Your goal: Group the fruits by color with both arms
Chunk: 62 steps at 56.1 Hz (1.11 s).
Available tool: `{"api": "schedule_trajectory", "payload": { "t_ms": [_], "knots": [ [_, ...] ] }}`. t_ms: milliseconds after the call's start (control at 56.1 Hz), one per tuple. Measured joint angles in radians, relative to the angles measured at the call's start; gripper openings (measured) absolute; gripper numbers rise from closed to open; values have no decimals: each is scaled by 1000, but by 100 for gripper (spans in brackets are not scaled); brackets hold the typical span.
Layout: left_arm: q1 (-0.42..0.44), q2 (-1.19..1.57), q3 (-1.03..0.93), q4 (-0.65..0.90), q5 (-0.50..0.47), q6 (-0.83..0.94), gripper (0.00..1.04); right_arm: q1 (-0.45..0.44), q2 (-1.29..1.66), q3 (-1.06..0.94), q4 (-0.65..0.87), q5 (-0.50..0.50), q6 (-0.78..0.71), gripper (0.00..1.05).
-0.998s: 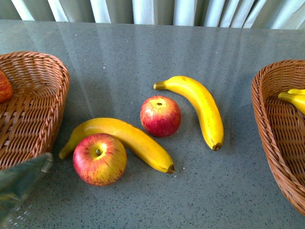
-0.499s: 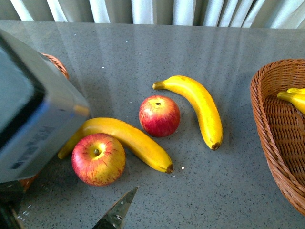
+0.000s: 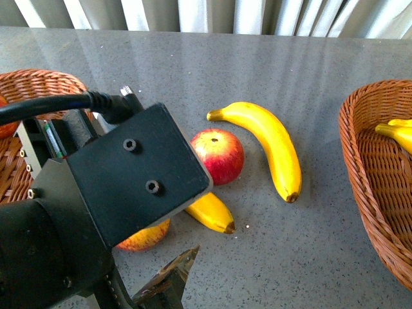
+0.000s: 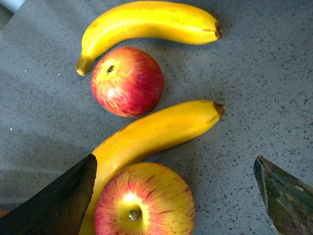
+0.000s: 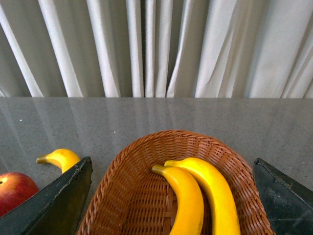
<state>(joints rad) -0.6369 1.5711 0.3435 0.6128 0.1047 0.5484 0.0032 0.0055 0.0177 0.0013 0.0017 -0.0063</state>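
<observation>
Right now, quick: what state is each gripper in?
Left gripper: open, holding nothing, apple in front of it.
Right gripper: open, holding nothing, facing the basket.

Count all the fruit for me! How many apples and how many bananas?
Apples: 3. The red apple and the streaky apple are on the table, and the edge apple peeks out in the left basket.
Bananas: 4. The far banana and the near banana are on the table, and the front banana and the back banana are in the right basket.
Total: 7 fruits.

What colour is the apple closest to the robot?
The apple is yellow streaked with red, clearest in the left wrist view.
</observation>
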Motion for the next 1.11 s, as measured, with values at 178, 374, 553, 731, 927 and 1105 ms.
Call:
{"api": "schedule_trajectory", "payload": {
  "t_ms": [178, 374, 553, 731, 927, 1105],
  "knots": [
    [5, 56, 28, -31, -1, 59, 96, 0, 0, 0, 0, 0, 0, 96],
    [17, 106, 56, -63, -3, 91, 96, 0, 0, 0, 0, 0, 0, 96],
    [63, 153, 97, -104, -7, 120, 96, 0, 0, 0, 0, 0, 0, 96],
    [74, 161, 114, -107, -16, 126, 96, 0, 0, 0, 0, 0, 0, 96],
    [74, 172, 125, -120, -24, 153, 96, 0, 0, 0, 0, 0, 0, 96],
    [74, 190, 125, -134, -29, 190, 96, 0, 0, 0, 0, 0, 0, 96]
  ]
}}
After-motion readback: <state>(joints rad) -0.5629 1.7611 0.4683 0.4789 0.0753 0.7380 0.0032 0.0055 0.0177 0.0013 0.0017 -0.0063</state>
